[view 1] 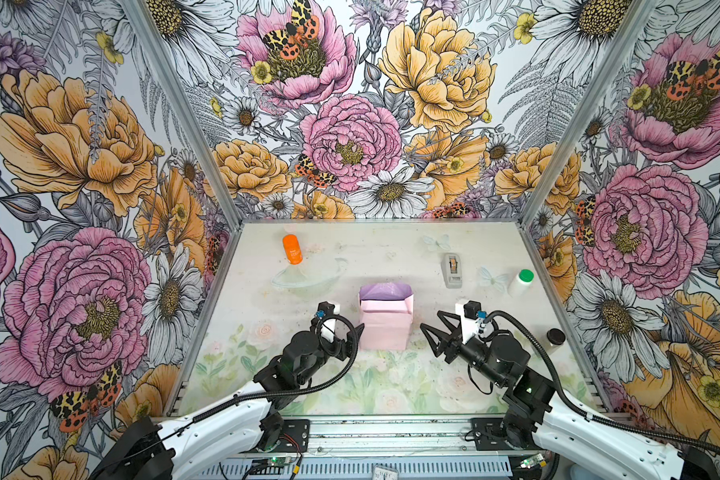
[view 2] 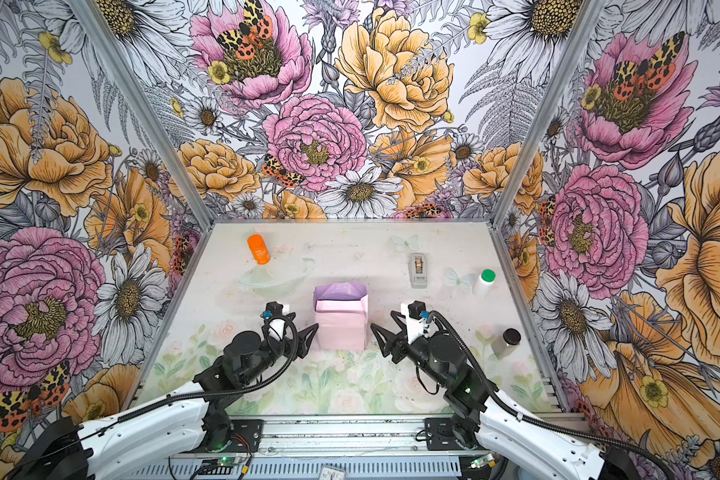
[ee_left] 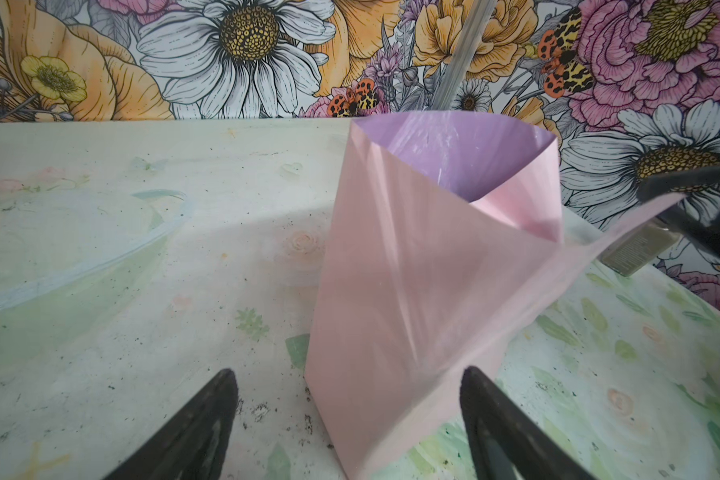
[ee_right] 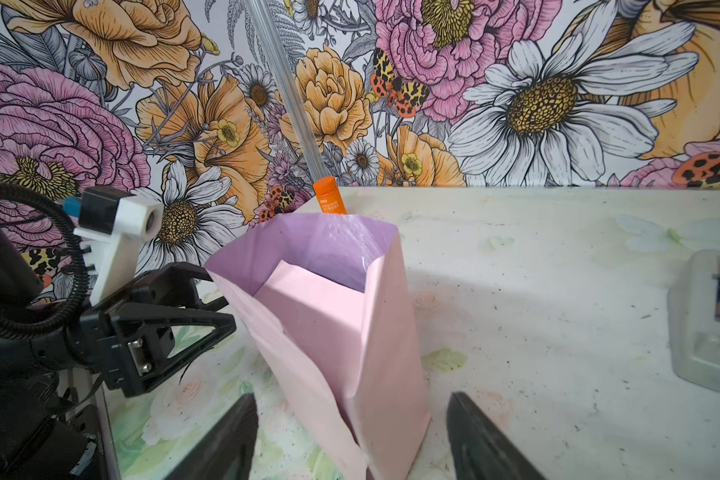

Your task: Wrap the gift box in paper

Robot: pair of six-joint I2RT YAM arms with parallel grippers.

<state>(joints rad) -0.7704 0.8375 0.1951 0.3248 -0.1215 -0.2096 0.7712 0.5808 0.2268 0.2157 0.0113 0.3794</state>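
1. At the centre of both top views, the paper [view 1: 384,330] [view 2: 341,332] forms a pale pink sleeve with its lilac face inside. The gift box is hidden, presumably down in the sleeve.
2. Left of the sleeve, low in frame, the left gripper [view 1: 352,334] has its jaws spread and empty. Its wrist view shows the sleeve's foot just ahead of the fingers [ee_left: 200,428], untouched.
3. Right of the sleeve, the right gripper [view 1: 431,328] is also spread. It holds nothing and stands a little apart from the sleeve.
4. As I judge it, the step in hand is that the wrap round the box is made but not fixed. In the left wrist view a loose edge flares toward the right gripper, and no tape shows.
5. The sleeve reads as standing on end with its long axis upright, running from lower to upper frame. Its mouth is open at the upper end, with one pink flap bent inward.
6. The next move calls for pressing the loose edge flat and taping it, using the tape dispenser [view 1: 453,270] at upper right, then folding the mouth shut. The thin sheet will likely spring back, and the tall sleeve may tip if pushed from one side.
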